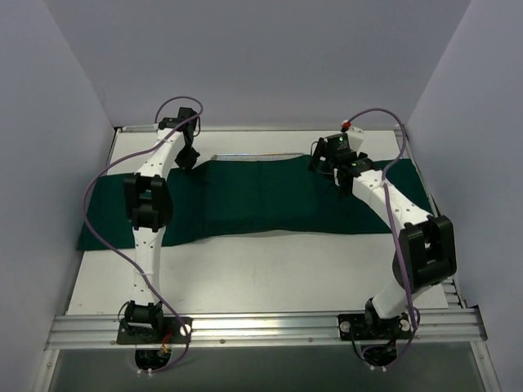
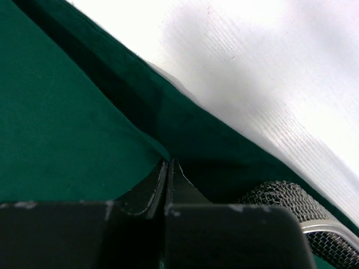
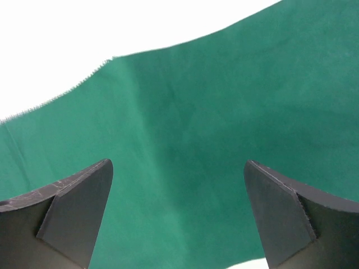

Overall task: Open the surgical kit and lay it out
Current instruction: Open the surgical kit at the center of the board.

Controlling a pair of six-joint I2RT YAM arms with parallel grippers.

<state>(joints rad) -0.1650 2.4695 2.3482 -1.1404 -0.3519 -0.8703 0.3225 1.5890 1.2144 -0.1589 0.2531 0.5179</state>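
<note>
One dark green cloth wrap lies spread across the desk, with one wire-mesh tray corner showing. The left fingers are closed at a fold of the wrap. The right fingers gape wide above it.

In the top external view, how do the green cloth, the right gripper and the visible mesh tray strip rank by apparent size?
1. green cloth
2. right gripper, though it is nearer the camera
3. mesh tray, only a thin strip showing
</note>
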